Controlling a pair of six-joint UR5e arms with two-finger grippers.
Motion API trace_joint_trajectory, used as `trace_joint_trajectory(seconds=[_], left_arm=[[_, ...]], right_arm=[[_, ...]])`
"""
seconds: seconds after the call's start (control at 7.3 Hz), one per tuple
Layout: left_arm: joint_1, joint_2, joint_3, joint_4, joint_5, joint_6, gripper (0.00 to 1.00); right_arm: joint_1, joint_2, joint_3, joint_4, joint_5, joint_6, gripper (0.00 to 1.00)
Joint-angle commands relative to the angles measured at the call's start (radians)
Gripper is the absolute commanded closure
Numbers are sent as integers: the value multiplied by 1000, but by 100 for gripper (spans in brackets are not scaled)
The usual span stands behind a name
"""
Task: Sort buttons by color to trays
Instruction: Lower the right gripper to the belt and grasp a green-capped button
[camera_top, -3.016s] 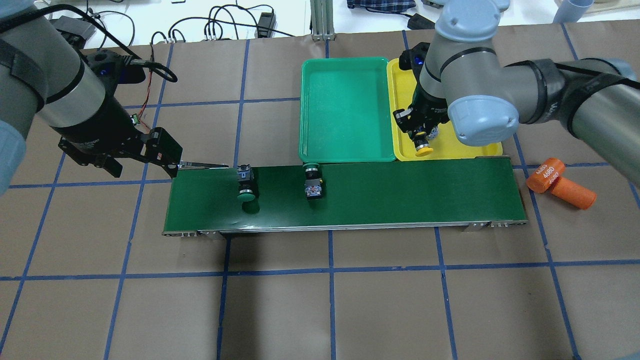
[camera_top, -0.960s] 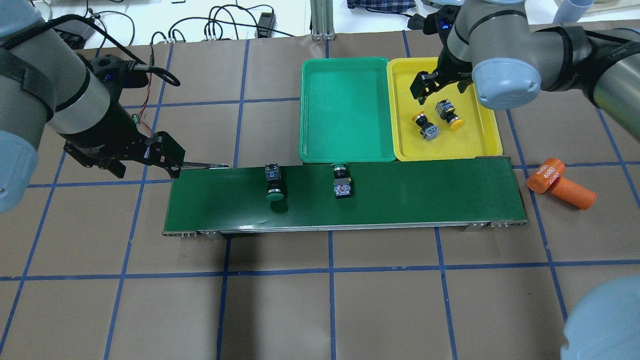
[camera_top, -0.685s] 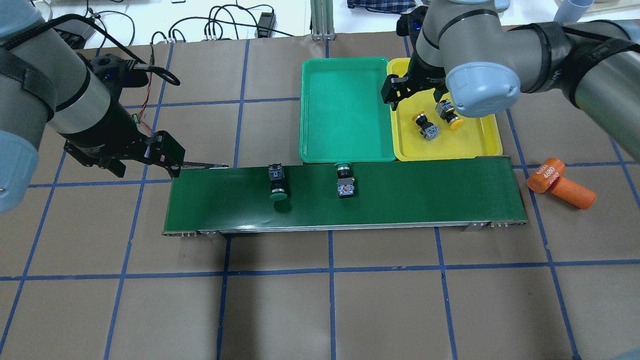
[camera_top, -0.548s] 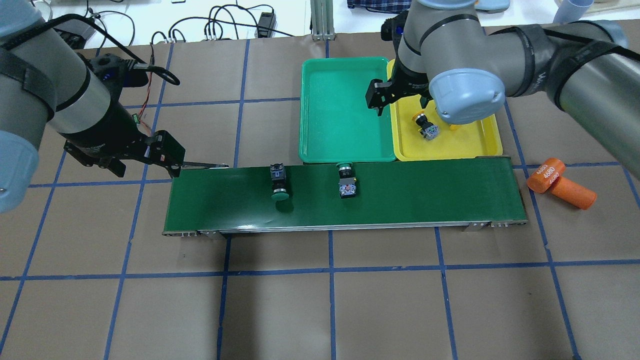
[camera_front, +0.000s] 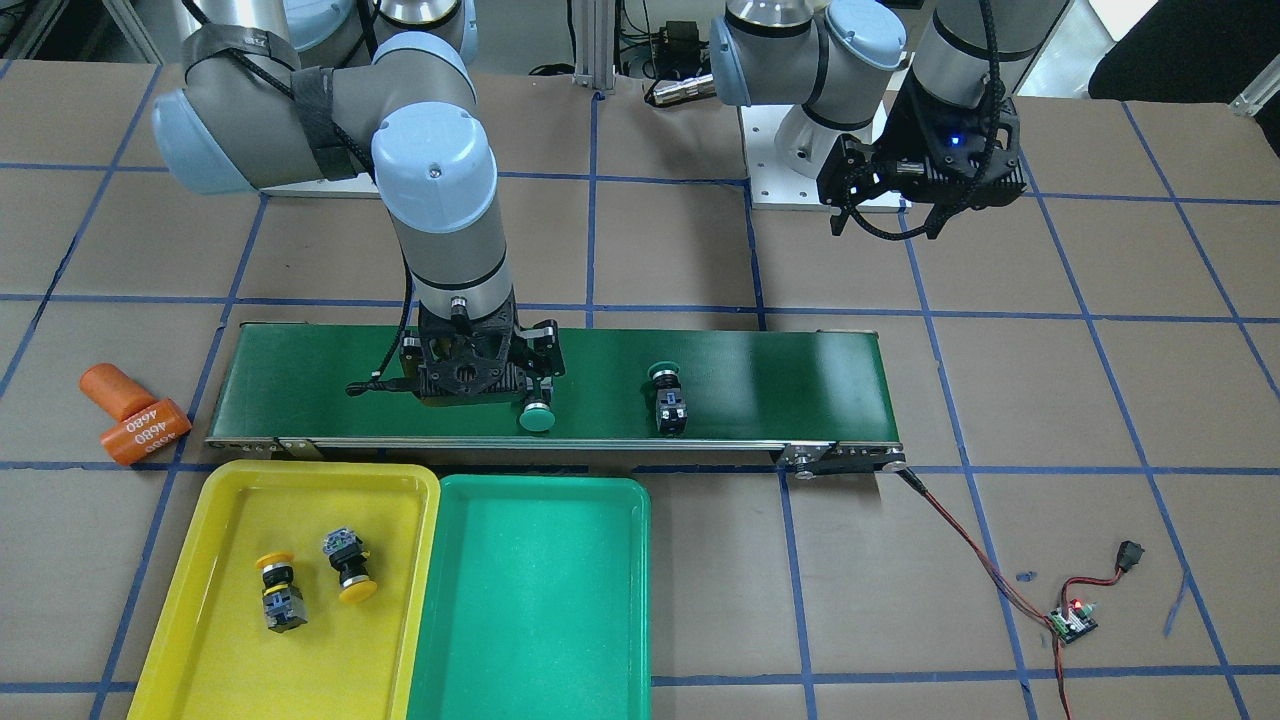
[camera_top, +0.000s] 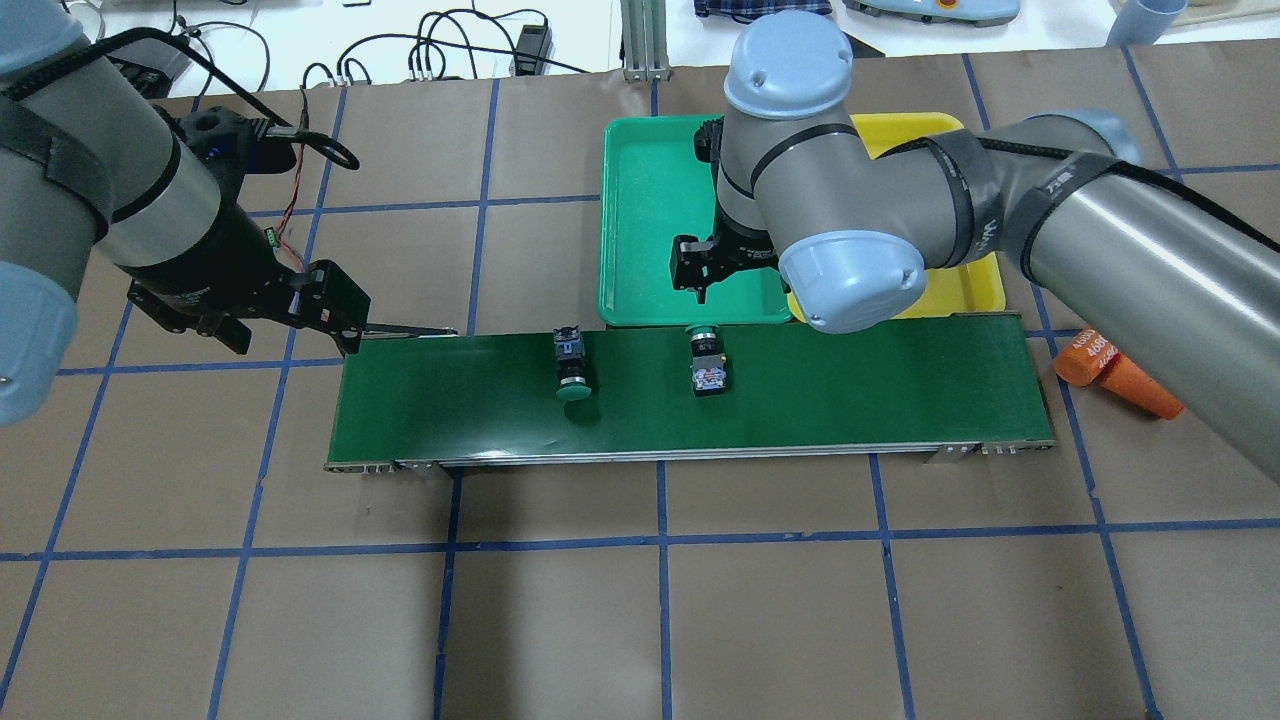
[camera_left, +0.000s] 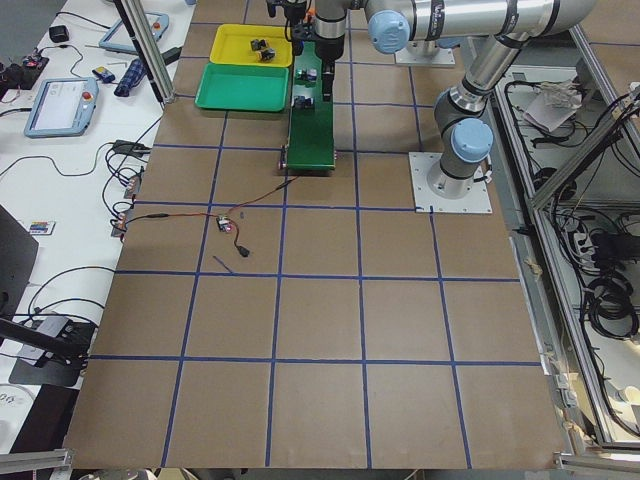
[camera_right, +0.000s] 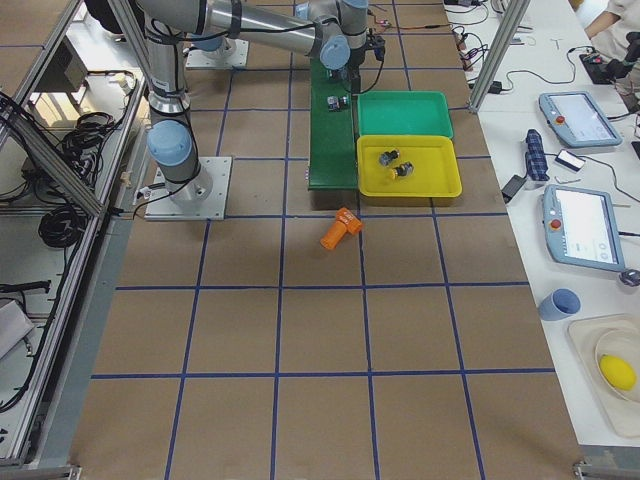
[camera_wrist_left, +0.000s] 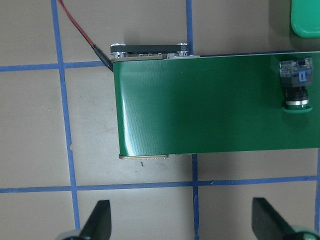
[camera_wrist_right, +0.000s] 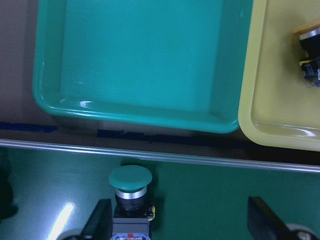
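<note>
Two green buttons lie on the conveyor belt (camera_top: 850, 380): one (camera_top: 708, 362) with its cap towards the trays, the other (camera_top: 573, 367) further left. My right gripper (camera_top: 705, 285) hangs open over the first button, which shows low in the right wrist view (camera_wrist_right: 130, 192), close to the left finger (camera_wrist_right: 102, 220). Two yellow buttons (camera_front: 278, 592) (camera_front: 347, 565) lie in the yellow tray (camera_front: 390, 650). The green tray (camera_front: 530, 600) holds nothing. My left gripper (camera_top: 285, 335) is open and empty, off the belt's left end (camera_wrist_left: 150, 110).
Two orange cylinders (camera_top: 1090, 360), one marked 4680, lie right of the belt, partly behind my right arm. A red wire runs from the belt's end to a small circuit board (camera_front: 1070, 620). The trays sit side by side against the belt's far edge.
My right gripper let go of a yellow button in the yellow tray, then moved left across the green tray to the belt. Both green buttons rode rightwards on the belt. The left arm stayed still.
</note>
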Motion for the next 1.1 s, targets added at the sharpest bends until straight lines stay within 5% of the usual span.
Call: trace_joint_trajectory(seconds=[0.0, 0.96], left_arm=[[0, 0, 0, 0, 0, 0, 0], [3, -1, 2, 35, -11, 1, 0]], right_arm=[[4, -1, 57, -21, 1, 5, 7], [6, 50, 91, -32, 4, -1, 23]])
